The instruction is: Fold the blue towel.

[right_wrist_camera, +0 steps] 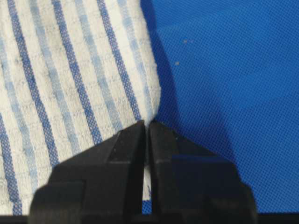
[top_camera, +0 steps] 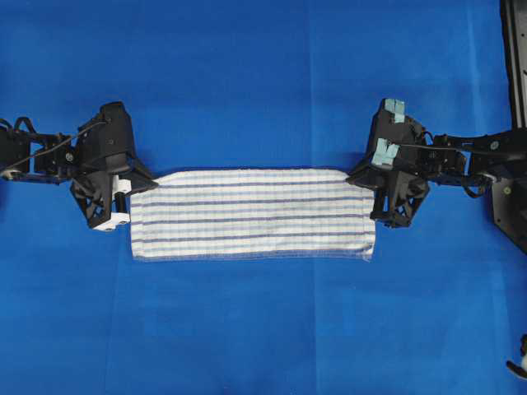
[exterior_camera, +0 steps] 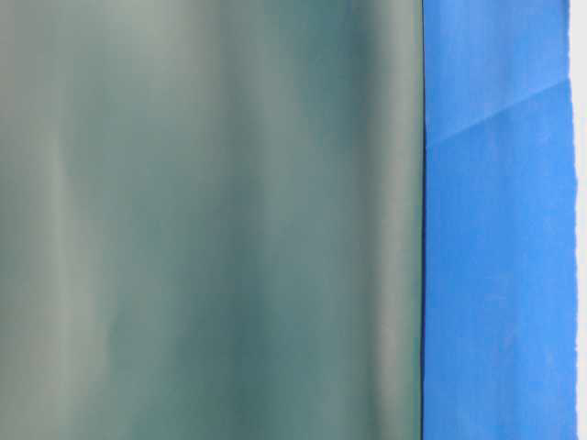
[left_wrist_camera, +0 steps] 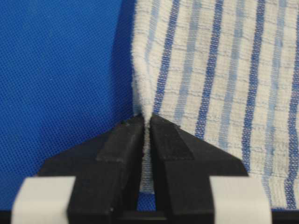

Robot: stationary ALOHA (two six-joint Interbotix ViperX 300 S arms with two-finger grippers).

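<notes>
Both tools are clamped down on the blue towel right now: the left tool is pinching the edge at its short left end, the right tool the edge at the opposite end. The towel lies flat and stretched lengthwise in the middle of the table, which is covered in a blue mesh-looking sheet.

My worry: each pinch only has a thin bit of fabric, right at the edge. If one slips on the lift, that end flops and the fold goes crooked. Pulling apart too hard could also drag it.

The cloth is white woven stuff with thin light- and dark-blue stripes and a ribbed, grid-like texture.
</notes>
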